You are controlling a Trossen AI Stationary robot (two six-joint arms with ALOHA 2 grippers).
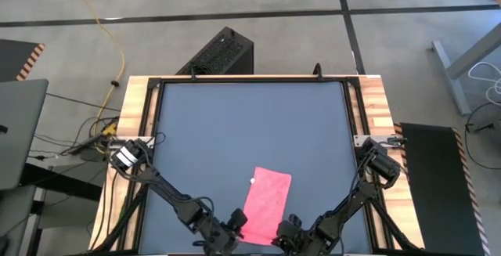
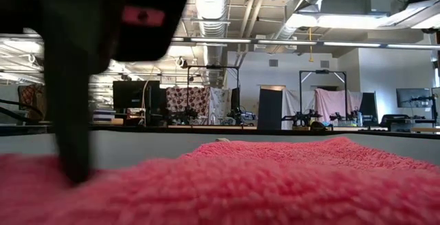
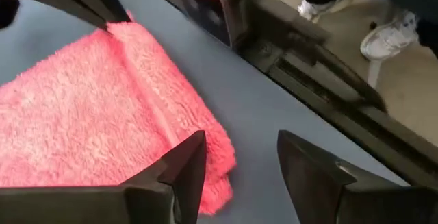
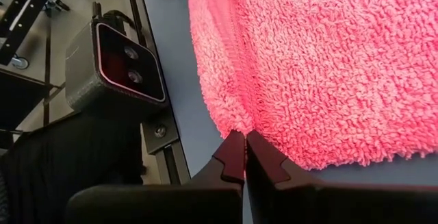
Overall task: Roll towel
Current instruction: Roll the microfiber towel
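Note:
The pink towel [image 1: 267,203] lies flat on the dark grey table [image 1: 235,131], close to its near edge, with a narrow hem fold along its near end [image 3: 147,94]. My right gripper [image 4: 244,150] is shut at the towel's near right corner. It also shows in the left wrist view [image 3: 102,8]. My left gripper [image 3: 236,166] is open at the towel's near left corner [image 3: 219,159], with one finger over the corner and the other over bare table. In the low view a dark finger [image 2: 72,115] comes down onto the towel [image 2: 275,177]. My right gripper pinches the towel's near end at the hem fold [image 4: 241,129], by the near right corner [image 3: 118,27], between its two fingertips. The fingers come low from the table's right side. The towel lies flat and slack on the table. My left gripper: I cannot tell whether its finger [image 3: 181,166] touches the towel's corner.
The low camera's box [image 4: 116,66] sits on the table's near frame, right beside both grippers. The table's near edge and its black rail [image 3: 321,66] run close beside the fingers. Bare tabletop stretches beyond the towel toward the far edge.

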